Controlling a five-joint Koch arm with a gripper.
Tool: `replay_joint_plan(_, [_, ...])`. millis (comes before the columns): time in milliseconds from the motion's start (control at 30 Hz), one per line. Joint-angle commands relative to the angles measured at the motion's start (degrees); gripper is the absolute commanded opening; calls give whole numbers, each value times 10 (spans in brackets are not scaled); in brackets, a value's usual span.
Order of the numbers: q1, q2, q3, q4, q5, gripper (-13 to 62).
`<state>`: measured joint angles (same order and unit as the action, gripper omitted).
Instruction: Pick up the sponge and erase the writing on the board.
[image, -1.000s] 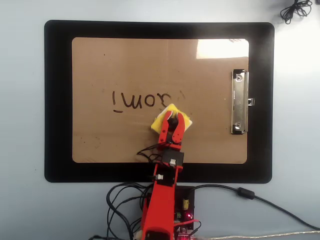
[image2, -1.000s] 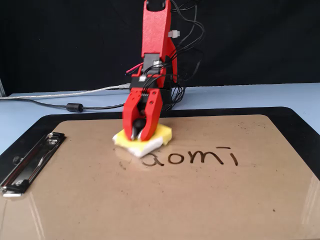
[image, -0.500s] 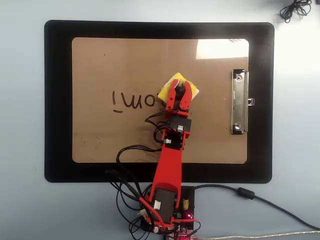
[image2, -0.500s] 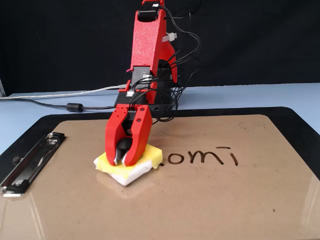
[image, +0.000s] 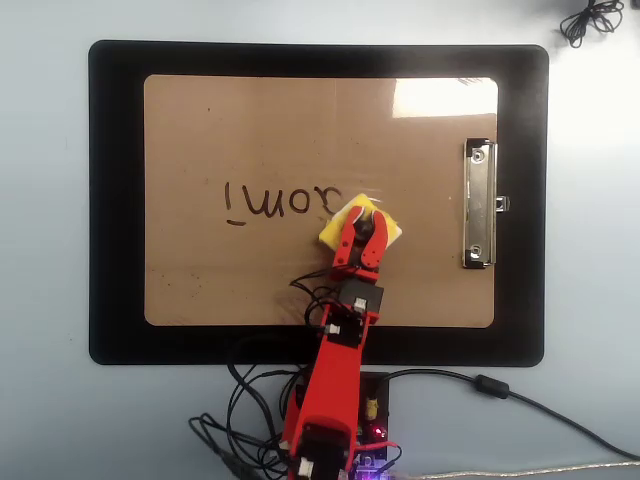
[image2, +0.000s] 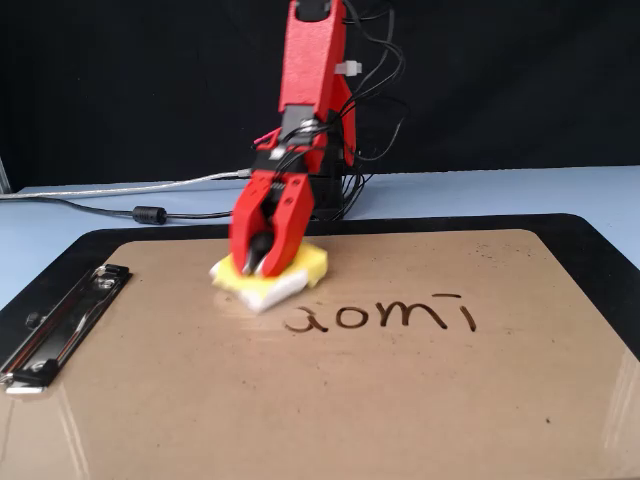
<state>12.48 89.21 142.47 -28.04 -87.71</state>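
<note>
The brown board (image: 250, 120) lies on a black mat (image: 115, 200). The yellow sponge (image: 391, 229) with its white edge rests flat on the board at the clip-side end of the writing (image: 285, 203). My red gripper (image: 362, 225) stands over the sponge, its jaws shut on the black knob. In the fixed view the gripper (image2: 258, 262) presses the sponge (image2: 303, 264) onto the board (image2: 300, 400), just left of the writing (image2: 385, 315). Only the letters "aomi" show; no first letter is visible beside or under the sponge.
The silver clip (image: 479, 205) sits at the board's right edge in the overhead view, left (image2: 60, 320) in the fixed view. Cables (image: 240, 420) lie around the arm's base, and a cable coil (image: 590, 20) lies at the top right.
</note>
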Motion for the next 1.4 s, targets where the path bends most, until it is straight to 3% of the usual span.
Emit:
replay_joint_plan(0, [-44, -75, -65, -18, -1, -80])
replay_joint_plan(167, [-130, -98, -82, -21, -2, -80])
replay_joint_plan(367, [-129, 112, 125, -22, -2, -80])
replay_joint_plan(433, [-132, 134, 143, -22, -1, -81])
replay_joint_plan(767, [-158, -155, -156, -23, -4, -80])
replay_joint_plan(867, [-156, -99, -75, -26, -4, -80])
replay_joint_plan(1033, [-160, 107, 120, -26, -4, -80])
replay_joint_plan(1100, [-163, 129, 128, -21, -3, -80])
replay_joint_plan(1367, [-263, -119, -126, -25, -4, -80])
